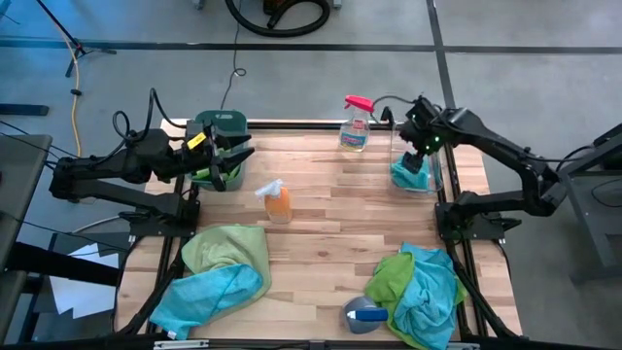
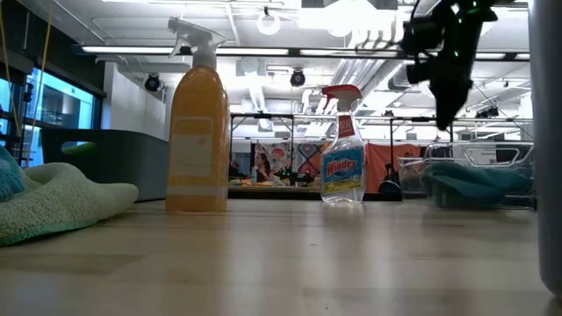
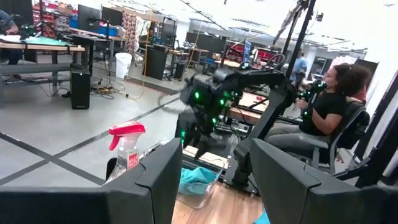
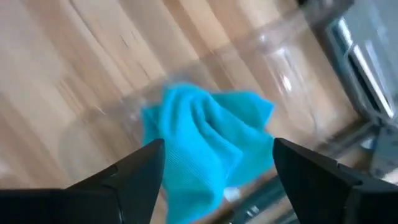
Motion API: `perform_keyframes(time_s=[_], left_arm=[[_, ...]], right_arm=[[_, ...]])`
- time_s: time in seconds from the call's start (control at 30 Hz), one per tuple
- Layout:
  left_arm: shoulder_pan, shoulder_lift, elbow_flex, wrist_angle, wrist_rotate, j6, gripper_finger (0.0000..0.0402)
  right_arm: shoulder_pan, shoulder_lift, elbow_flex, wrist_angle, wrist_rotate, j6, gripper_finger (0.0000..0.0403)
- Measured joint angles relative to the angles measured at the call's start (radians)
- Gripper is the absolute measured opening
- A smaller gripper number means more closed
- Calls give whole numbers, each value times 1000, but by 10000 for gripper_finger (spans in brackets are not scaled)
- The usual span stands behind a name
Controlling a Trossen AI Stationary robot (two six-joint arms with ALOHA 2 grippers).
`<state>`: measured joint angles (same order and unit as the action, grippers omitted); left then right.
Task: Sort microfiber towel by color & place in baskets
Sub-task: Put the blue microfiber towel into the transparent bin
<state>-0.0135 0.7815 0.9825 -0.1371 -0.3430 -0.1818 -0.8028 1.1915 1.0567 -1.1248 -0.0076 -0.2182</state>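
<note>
Blue towel (image 4: 205, 140) lies in clear basket (image 4: 292, 74) beneath open right pincer (image 4: 214, 165).

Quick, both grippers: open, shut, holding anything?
Left gripper: open, empty, over the green basket.
Right gripper: open, empty, above the blue towel in the clear basket.

A grey concrete floor (image 1: 544, 87) crossed by dark seams surrounds the table, while beyond it lies an open workshop with ceiling lights (image 2: 351, 16) and exposed pipes, blue-lit windows (image 2: 61, 101) at left, cluttered workbenches (image 3: 37, 53), and a seated person (image 3: 323, 118) (in dark clothing).
</note>
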Motion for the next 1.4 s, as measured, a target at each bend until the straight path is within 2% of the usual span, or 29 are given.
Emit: perform_keyframes(time_s=[0.1,0.23,0.3,0.37,0.5,0.6,0.73,0.87,1.0,1.1,1.23,1.4], left_arm=[[0,0,0,0,25,0,179],[0,0,0,-1,63,0,179],[0,0,0,-1,90,-7,179],[0,0,0,-1,111,-34,179],[0,0,0,-2,153,-104,179],[0,0,0,-9,193,-148,179],[0,0,0,-36,232,-157,179],[0,1,0,-64,236,-157,179],[0,16,0,-81,236,-156,179],[-1,32,1,-79,242,-140,179],[-14,53,1,-101,310,-177,179],[-135,88,1,-250,356,-314,179]], right_arm=[[1,-3,49,6,-141,62,295],[32,-3,69,72,-442,193,296],[71,-7,68,125,-556,258,296],[138,-9,68,188,-604,324,296],[306,-9,68,364,-613,438,296],[436,-9,68,531,-584,524,296],[597,-9,68,757,-477,613,296],[740,-9,67,947,-299,643,296],[851,-9,67,1065,-92,564,296],[902,-8,66,1114,-3,453,296],[932,-8,66,1149,60,440,296],[934,-7,66,1146,67,445,296]])
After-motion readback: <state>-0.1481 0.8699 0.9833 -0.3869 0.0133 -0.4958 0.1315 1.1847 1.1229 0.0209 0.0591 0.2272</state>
